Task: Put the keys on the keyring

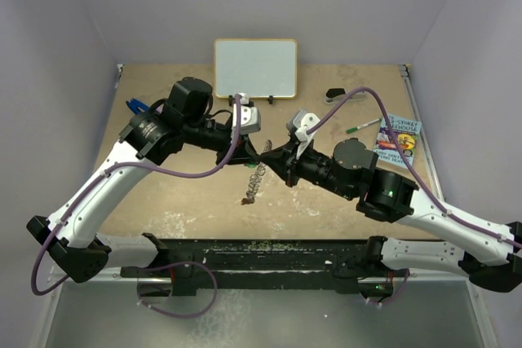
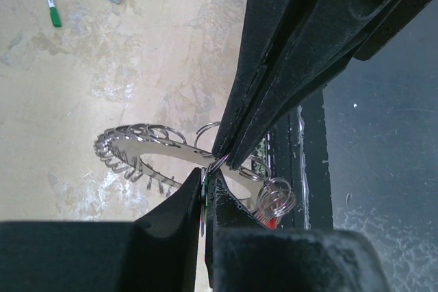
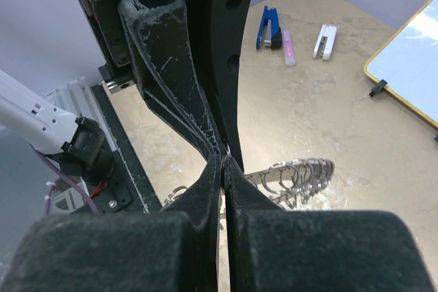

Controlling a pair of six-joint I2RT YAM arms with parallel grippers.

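The keyring (image 1: 254, 178), a flat silver ring fringed with small wire rings, hangs in the air between both grippers at the table's middle. It also shows in the left wrist view (image 2: 137, 147) and the right wrist view (image 3: 301, 171). My left gripper (image 2: 205, 173) is shut on a thin flat piece with a green edge, seemingly the green key (image 2: 204, 189), right at the ring's rim. My right gripper (image 3: 224, 163) is shut on a small wire ring (image 2: 220, 163) at the same spot, tip to tip with the left gripper (image 1: 258, 151). The red key (image 2: 272, 223) dangles from a coiled ring on the keyring.
A whiteboard (image 1: 255, 67) lies at the back. A book (image 1: 397, 140) and a green-capped pen (image 1: 361, 126) lie at the right, a black object (image 1: 334, 94) behind them. Blue (image 3: 269, 27), pink (image 3: 288, 47) and white (image 3: 324, 40) small items lie at the back left.
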